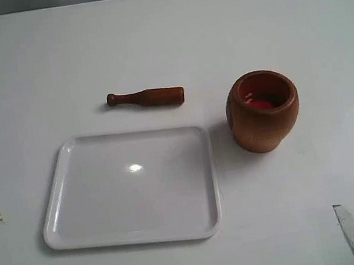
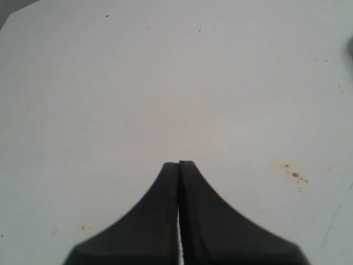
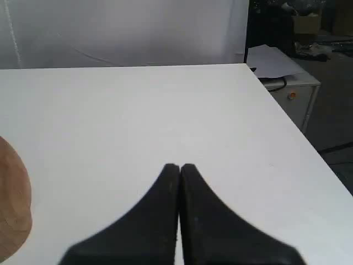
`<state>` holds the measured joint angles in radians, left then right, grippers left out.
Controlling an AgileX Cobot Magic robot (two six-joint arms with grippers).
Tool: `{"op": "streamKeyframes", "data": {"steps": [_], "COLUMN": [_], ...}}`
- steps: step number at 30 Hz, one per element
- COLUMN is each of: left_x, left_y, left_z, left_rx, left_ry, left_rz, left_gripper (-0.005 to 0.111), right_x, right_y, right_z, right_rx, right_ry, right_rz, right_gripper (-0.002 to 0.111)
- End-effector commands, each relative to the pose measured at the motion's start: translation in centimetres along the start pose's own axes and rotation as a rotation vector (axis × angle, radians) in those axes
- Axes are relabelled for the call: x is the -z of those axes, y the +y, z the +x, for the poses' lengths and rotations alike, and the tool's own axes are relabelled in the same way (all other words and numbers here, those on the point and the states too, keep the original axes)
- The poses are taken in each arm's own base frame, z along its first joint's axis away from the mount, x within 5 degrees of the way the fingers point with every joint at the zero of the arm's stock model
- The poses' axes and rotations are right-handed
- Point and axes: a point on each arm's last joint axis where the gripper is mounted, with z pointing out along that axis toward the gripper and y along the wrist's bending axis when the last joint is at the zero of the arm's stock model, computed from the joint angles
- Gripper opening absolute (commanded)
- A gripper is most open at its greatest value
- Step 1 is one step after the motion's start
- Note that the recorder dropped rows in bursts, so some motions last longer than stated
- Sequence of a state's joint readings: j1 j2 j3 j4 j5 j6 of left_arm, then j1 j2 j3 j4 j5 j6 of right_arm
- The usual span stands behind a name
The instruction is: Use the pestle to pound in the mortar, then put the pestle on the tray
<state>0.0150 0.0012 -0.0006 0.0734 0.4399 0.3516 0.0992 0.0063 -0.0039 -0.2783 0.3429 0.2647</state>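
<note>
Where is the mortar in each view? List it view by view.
Exterior: mortar right of centre, right of the tray.
Left wrist: not in it.
Right wrist: only its brown side shows, cut off by the frame.
Shared landmark: the white table.

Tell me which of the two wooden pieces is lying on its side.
The pestle: the dark reddish-brown stick lying flat on the table, off the tray. The light-brown mortar stands upright, mouth facing up.
</note>
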Motion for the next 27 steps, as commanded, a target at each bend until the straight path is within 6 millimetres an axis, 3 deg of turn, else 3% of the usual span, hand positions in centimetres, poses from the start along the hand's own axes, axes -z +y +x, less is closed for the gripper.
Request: {"op": "streamKeyframes", "data": {"steps": [1,5,8,13,16,19,22,24,27], "left_x": [0.0,0.0,0.0,0.0,0.0,0.0,0.0,0.0,0.0], "left_y": [-0.1,-0.1,-0.1,-0.1,-0.1,-0.1,-0.1,-0.1,-0.1], "left_z": [0.0,0.0,0.0,0.0,0.0,0.0,0.0,0.0,0.0], "left_rx": [0.012,0.012,0.012,0.012,0.012,0.012,0.012,0.012,0.012], "left_ry": [-0.007,-0.007,-0.007,-0.007,-0.007,-0.007,-0.007,-0.007,-0.007], "left_rz": [0.008,0.008,0.008,0.008,0.008,0.008,0.008,0.008,0.008], "left_gripper": [0.000,0.000,0.000,0.000,0.000,0.000,0.000,0.000,0.000], "right_x": [0.0,0.0,0.3,1.9,3.6,4.6,5.0,5.5,6.4], "right_y": [-0.3,-0.5,0.2,1.5,1.2,0.8,0.8,1.1,1.6], "right_z": [0.0,-0.5,-2.0,-5.2,-7.0,-7.7,-8.0,-8.2,-8.7], "right_rx": [0.106,0.235,0.270,-0.051,-0.236,-0.455,-0.557,-0.513,-0.297], "right_ry": [-0.011,-0.065,-0.233,-0.624,-0.880,-0.993,-1.032,-1.079,-1.200], "right_rz": [0.040,0.067,0.010,-0.195,-0.266,-0.366,-0.443,-0.475,-0.441], "right_gripper": [0.000,0.000,0.000,0.000,0.000,0.000,0.000,0.000,0.000]}}
